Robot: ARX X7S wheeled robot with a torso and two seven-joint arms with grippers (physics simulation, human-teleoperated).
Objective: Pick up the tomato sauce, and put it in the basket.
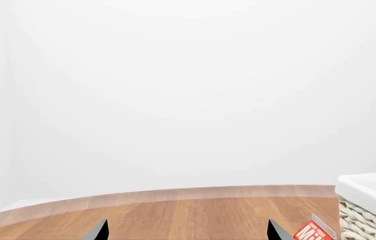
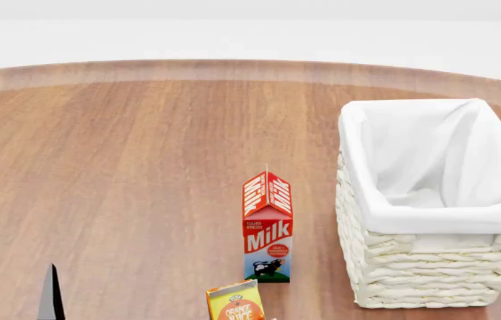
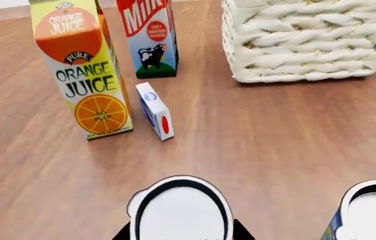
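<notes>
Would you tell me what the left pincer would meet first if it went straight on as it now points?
Apparently nothing: ahead of the left pincer lies only bare table up to its edge. The milk carton and basket sit off to one side; depth is unclear.

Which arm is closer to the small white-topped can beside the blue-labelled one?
Right. Its end effector straddles the small white-topped can; the left end effector is elsewhere over the wooden table, that can nowhere in its view.

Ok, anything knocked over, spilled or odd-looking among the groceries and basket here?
Nothing stands out. The milk carton and orange juice carton stand upright, the small white box stands on edge beside the juice, and the basket sits upright. No spills or dents show.
</notes>
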